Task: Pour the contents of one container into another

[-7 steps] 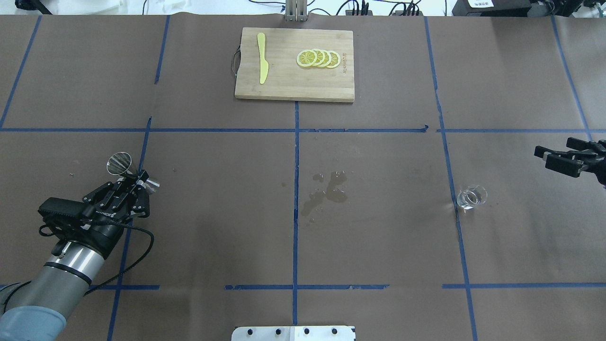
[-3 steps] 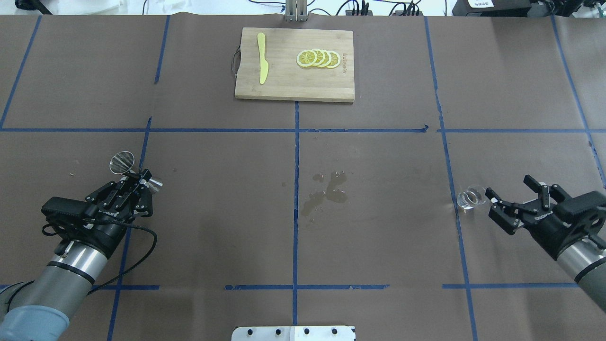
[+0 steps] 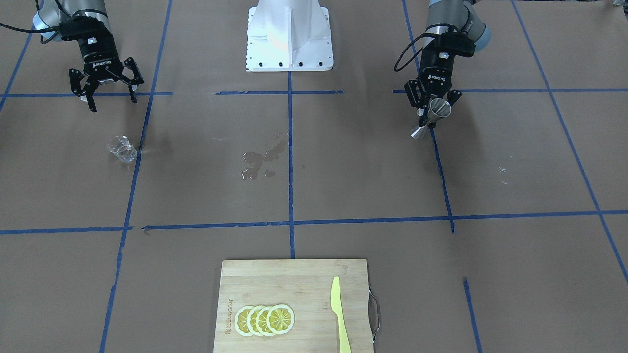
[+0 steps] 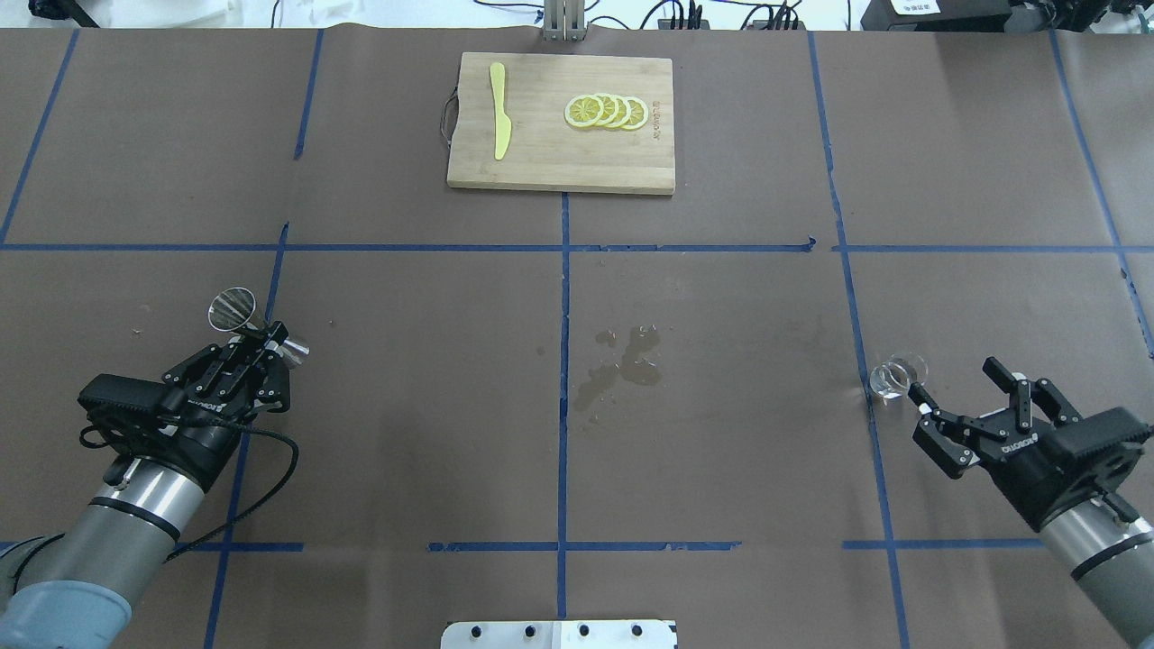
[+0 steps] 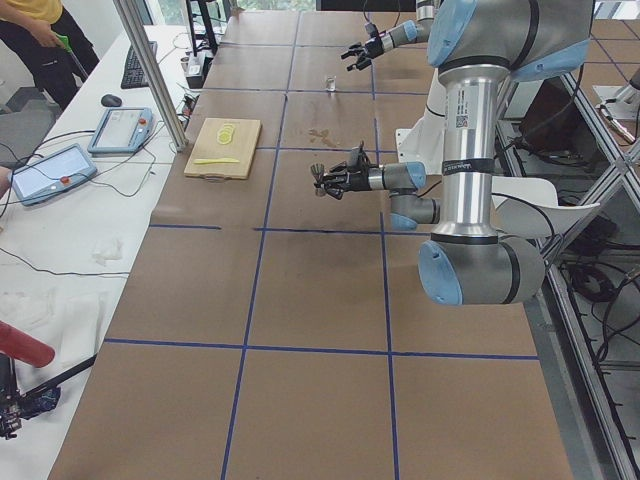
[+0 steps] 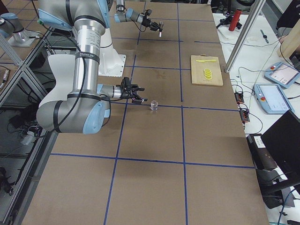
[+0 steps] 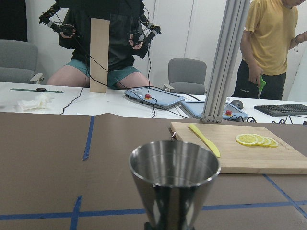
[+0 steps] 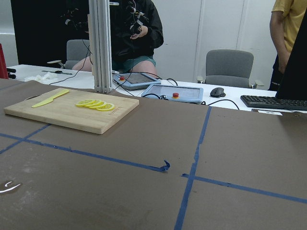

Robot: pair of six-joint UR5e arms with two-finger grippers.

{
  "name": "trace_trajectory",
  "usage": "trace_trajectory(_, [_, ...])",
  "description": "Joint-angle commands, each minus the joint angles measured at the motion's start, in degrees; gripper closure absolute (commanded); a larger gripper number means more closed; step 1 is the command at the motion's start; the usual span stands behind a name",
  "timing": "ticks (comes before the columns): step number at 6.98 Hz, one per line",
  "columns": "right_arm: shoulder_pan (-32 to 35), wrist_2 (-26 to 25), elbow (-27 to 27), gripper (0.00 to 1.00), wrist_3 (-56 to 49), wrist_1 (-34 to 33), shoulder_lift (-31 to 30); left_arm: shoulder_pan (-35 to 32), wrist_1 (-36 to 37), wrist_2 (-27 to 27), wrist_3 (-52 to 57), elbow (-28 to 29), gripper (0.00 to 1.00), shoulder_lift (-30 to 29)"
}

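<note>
The table [image 4: 721, 451], papered matte brown and gridded with blue tape, bears a dark wet patch [image 4: 622, 365] at its middle, with a rectangular bamboo board [image 4: 541, 162] beyond it. Well to the patch's left the left pincer [image 4: 261, 341] is clamped on the waist of the shiny steel hourglass jigger [image 4: 236, 313], tilted off the paper; well to its right the right pincer [image 4: 952, 379] hangs spread apart just beside the short, round clear glass cup [image 4: 897, 376], contents unreadable.

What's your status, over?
Left pincer shut on jigger. Right pincer open beside glass, not gripping. Glass upright. Puddle mid-table, between them.
</note>
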Motion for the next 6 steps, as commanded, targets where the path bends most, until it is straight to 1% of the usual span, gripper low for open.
trace_trajectory(1, [-0.70,-1.68,-5.38,0.00,0.13,0.32,4.54,-0.04,-0.04,-0.02,-0.07,0.04,1.00,-0.06])
trace_trajectory(2, [-0.52,-1.60,-5.73,0.00,0.22,0.32,4.54,-0.12,-0.04,-0.02,0.02,0.04,1.00,0.03])
trace_trajectory(4, [0.70,-1.16,-6.26,0.00,4.68,0.24,4.72,-0.04,-0.04,-0.02,-0.07,0.12,1.00,0.03])
trace_trajectory(5, [0.71,-1.24,-6.70,0.00,5.14,0.24,4.81,-0.04,-0.04,0.06,-0.07,0.12,1.00,-0.06])
trace_trajectory(6, [0.71,-0.55,-8.70,0.00,5.06,0.15,4.72,-0.04,-0.04,-0.02,-0.07,0.04,1.00,-0.06])
